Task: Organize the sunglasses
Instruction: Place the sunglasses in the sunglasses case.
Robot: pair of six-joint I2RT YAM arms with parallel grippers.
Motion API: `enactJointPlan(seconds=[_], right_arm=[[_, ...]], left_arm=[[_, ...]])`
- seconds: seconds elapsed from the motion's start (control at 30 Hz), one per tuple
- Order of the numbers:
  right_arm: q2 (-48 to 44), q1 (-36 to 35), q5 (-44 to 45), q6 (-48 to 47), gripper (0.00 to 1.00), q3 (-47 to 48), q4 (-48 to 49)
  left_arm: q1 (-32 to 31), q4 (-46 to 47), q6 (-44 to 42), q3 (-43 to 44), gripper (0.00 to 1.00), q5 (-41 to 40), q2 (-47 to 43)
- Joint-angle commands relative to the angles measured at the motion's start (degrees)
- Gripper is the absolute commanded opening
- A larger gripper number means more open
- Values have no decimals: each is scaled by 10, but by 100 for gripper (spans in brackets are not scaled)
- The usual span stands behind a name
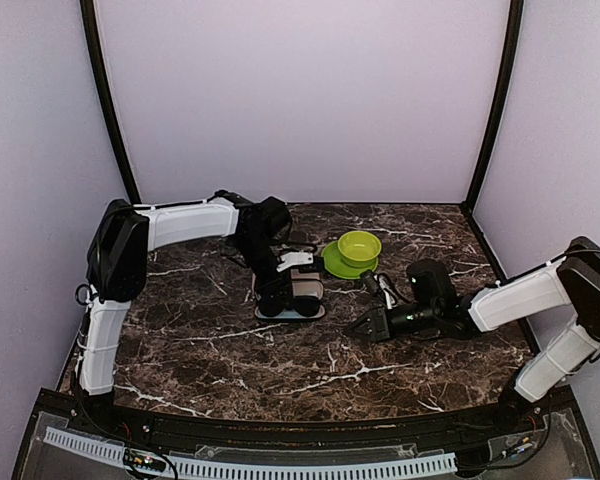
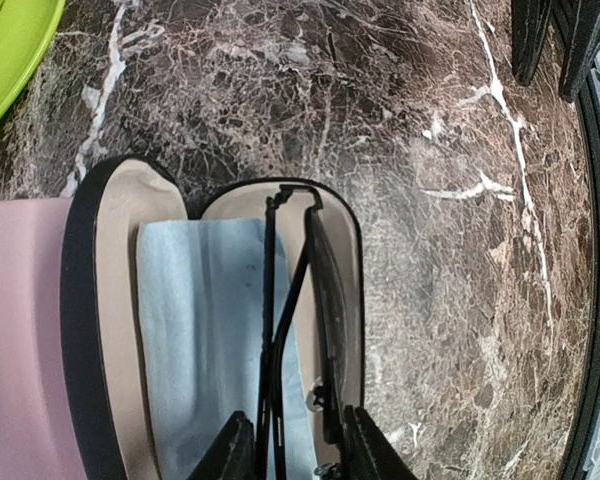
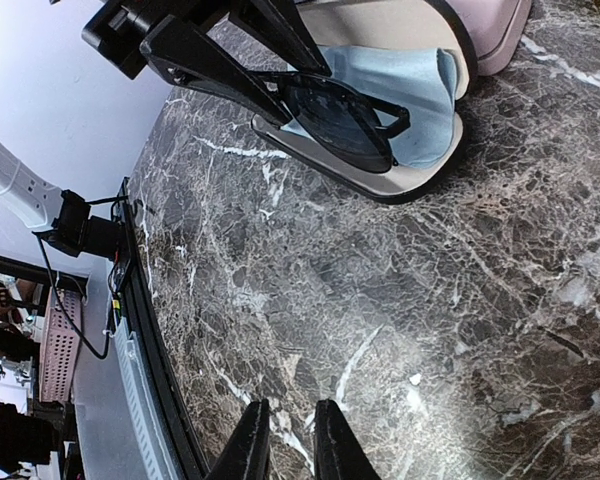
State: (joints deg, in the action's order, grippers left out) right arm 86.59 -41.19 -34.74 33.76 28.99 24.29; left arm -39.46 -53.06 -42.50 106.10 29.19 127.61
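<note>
**Black glasses held in open case**

On the table [image 1: 230, 350], the open case [image 2: 110, 330] contains the black glasses [image 2: 280, 330], which the left end effector [image 2: 290, 450] pinches by the bridge. They look light, thin and bendable, so grip the frame, never the lenses. The right end effector [image 3: 285, 440] is nearly closed and empty.

Black wire-frame sunglasses [image 2: 325, 310] pinched in the left hand [image 2: 298, 448], over an open black case [image 2: 80, 320].
</note>
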Motion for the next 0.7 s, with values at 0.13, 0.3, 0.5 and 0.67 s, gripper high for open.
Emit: enactJointPlan(seconds=[0.13,0.3,0.5,0.67], right_arm=[[0,3,-6,3,17,-5,18],[5,3,-6,2,17,-5,21],[11,3,-7,3,17,-7,25],[15,3,-7,3,17,-12,38]], left_arm=[[6,-28,-15,25,32,15,7],[6,-37,-15,28,32,25,9],[6,-44,-14,31,32,36,9],[5,-47,-12,24,32,38,8]])
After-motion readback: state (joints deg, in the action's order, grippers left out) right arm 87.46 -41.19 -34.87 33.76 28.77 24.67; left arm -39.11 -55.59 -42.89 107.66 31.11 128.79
